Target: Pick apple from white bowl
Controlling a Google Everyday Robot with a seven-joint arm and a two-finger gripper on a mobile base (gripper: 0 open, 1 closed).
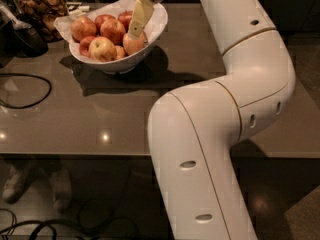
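Observation:
The white bowl [155, 26] stands at the table's far left, lined with white paper and holding several apples. The pale orange-red apple [131, 45] lies at the bowl's right side. An apple with a yellow-green patch [102, 49] lies in front, and redder apples [113, 30] lie behind. My gripper [135, 33] reaches down from the top edge into the bowl's right side, its cream tip right on top of the pale orange-red apple. My white arm [220, 114] fills the right half of the view.
A jar of brown snacks [41, 5] stands behind the bowl at the far left, with a dark object [22, 36] beside it. A black cable [30, 84] loops on the brown table [90, 119]. The table's front edge runs across mid-frame.

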